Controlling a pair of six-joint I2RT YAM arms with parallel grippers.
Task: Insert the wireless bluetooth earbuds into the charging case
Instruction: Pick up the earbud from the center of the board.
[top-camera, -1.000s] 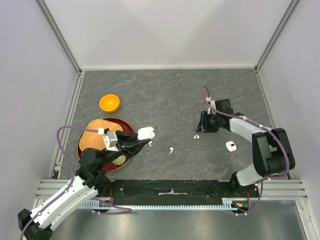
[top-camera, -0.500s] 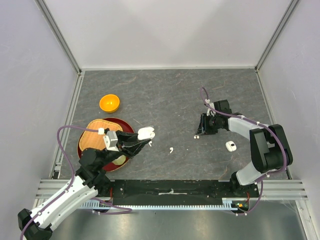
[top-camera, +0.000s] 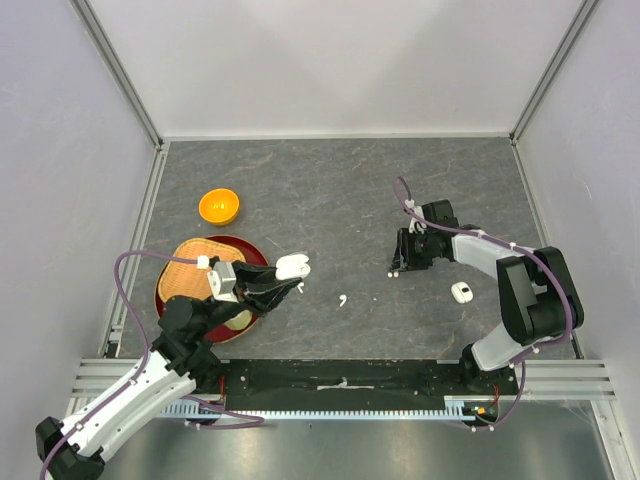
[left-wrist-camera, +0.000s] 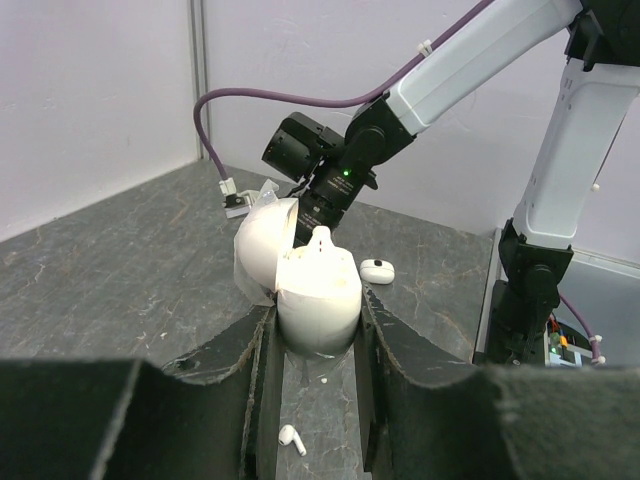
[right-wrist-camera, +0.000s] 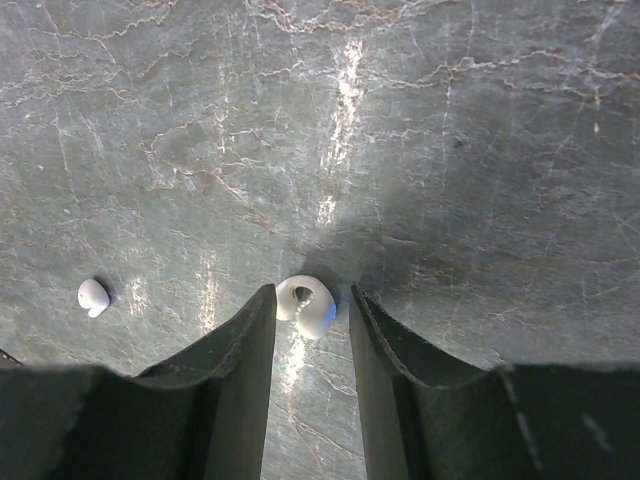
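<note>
My right pincer (top-camera: 398, 264) had come down until its tips reached the earbud (top-camera: 393, 272) on the table (top-camera: 330, 200). The left pincer (top-camera: 283, 278) had not budged, clamped on the open charging case (top-camera: 292, 266). The left wrist view showed that charging case (left-wrist-camera: 318, 295) upright, lid back. From the right wrist, the jaws had narrowed yet stood unclosed astride the earbud (right-wrist-camera: 303, 303), a second earbud (right-wrist-camera: 93, 296) well apart. I judged the pick lined up, ready to close.

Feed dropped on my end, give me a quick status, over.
Left claw shut on open charging case. Right claw open, straddling an earbud. Second earbud loose between arms; nothing blocking.
</note>
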